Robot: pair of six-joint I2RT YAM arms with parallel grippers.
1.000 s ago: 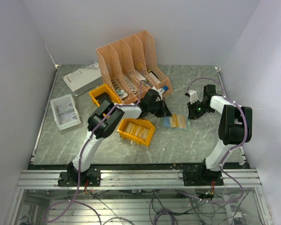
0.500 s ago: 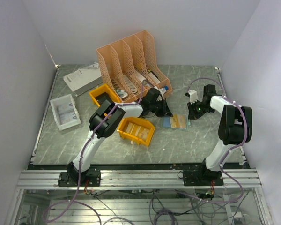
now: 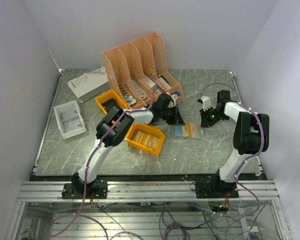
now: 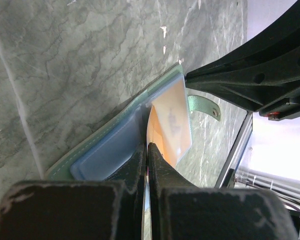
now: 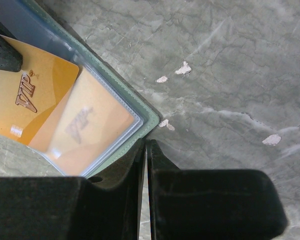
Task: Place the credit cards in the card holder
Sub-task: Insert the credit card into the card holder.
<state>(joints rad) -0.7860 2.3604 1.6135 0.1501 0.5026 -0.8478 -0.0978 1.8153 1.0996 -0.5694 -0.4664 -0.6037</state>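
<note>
Between the closed jaws of left gripper (image 4: 147, 150): near edge of tan card (image 4: 171, 117), pinched flat. Far end of same card on top of clear sleeve (image 5: 97, 127) of card holder (image 4: 107, 152), not in it, lettered half bare. At right gripper (image 5: 145, 150): jaws shut, resting against outside of grey-green rim of card holder, apparently steadying it against table (image 5: 230, 75). Card holder lying open and flat, light blue inside up, strap (image 4: 202, 105) with stud loose beside it, mid-table between both arms. Status, judged: held card not yet inserted. Remaining: insert to full depth, release, then any further cards; none of those made out.
</note>
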